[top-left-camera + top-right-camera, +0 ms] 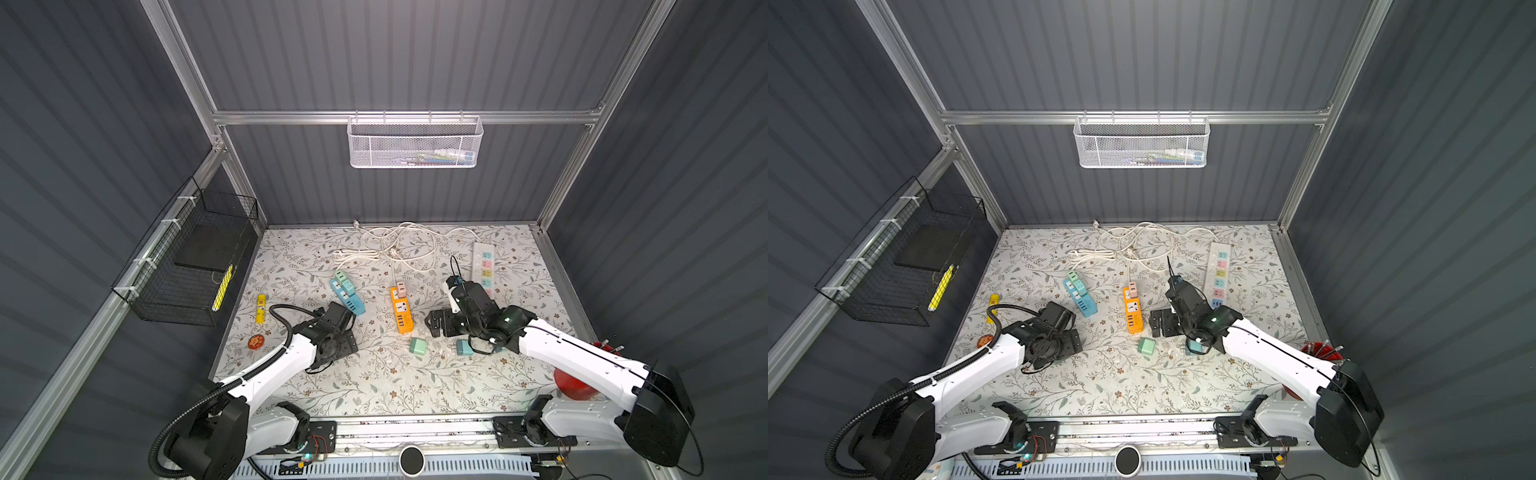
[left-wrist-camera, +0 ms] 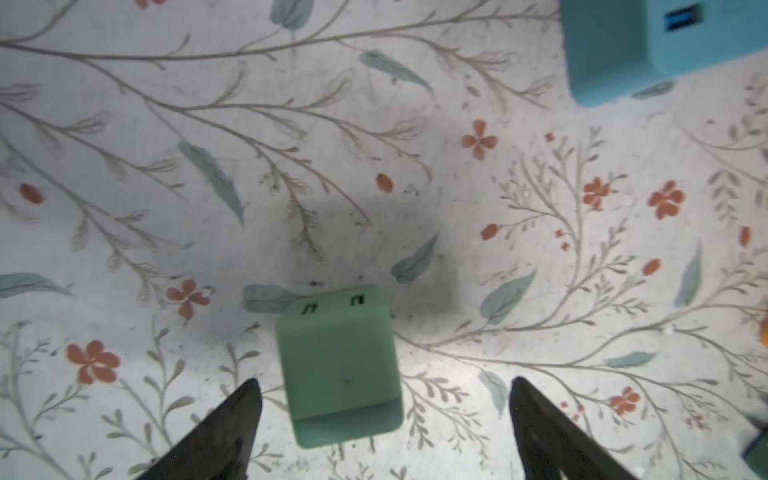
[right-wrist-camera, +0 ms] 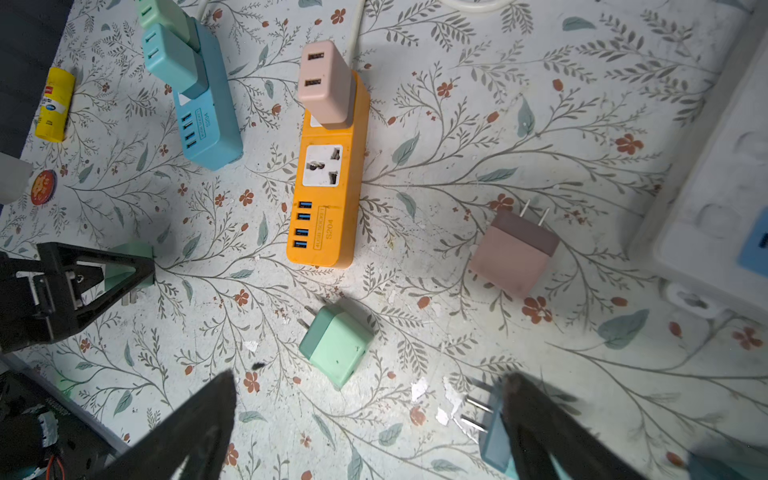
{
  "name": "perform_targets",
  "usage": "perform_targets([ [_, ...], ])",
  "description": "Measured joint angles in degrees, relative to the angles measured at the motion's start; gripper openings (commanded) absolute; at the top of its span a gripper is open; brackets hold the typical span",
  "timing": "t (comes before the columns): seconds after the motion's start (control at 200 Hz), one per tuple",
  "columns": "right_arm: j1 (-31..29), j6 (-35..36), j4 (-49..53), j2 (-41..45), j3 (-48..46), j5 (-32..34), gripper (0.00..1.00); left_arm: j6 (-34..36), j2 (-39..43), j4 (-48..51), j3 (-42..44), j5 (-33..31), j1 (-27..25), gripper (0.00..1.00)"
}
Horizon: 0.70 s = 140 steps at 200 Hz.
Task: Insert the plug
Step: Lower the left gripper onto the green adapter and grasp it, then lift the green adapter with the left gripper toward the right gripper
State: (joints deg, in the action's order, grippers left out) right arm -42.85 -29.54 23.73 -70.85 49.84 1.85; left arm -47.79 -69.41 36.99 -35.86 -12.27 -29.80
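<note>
**Left claw straddles a green plug**

The left claw (image 2: 384, 381) stands wide over a green plug (image 2: 338, 365) lying flat on the desk (image 2: 166, 166), between the middle and the left edge, its fingers clear of both sides. The right claw (image 3: 369, 375) also gapes wide, one finger just beside a blue plug (image 3: 492, 440). The orange power strip (image 3: 328, 187) lies near the desk's middle, white socket bare.
</note>
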Motion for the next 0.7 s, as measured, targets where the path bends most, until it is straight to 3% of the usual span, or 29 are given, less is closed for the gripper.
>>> perform_targets([
  [0.19,0.00,0.20,-0.31,0.00,0.00,-0.46,0.98,-1.33,-4.63,1.53,0.00,-1.22,0.00,0.82],
  [0.515,0.00,1.31,-0.59,-0.90,0.00,-1.22,0.97,-0.92,-7.26,1.97,-1.18,-1.88,0.00,0.48],
  [0.7,0.00,1.53,-1.88,-0.90,0.00,-1.29,0.96,0.63,-7.72,4.02,-1.77,-3.65,0.00,0.37],
])
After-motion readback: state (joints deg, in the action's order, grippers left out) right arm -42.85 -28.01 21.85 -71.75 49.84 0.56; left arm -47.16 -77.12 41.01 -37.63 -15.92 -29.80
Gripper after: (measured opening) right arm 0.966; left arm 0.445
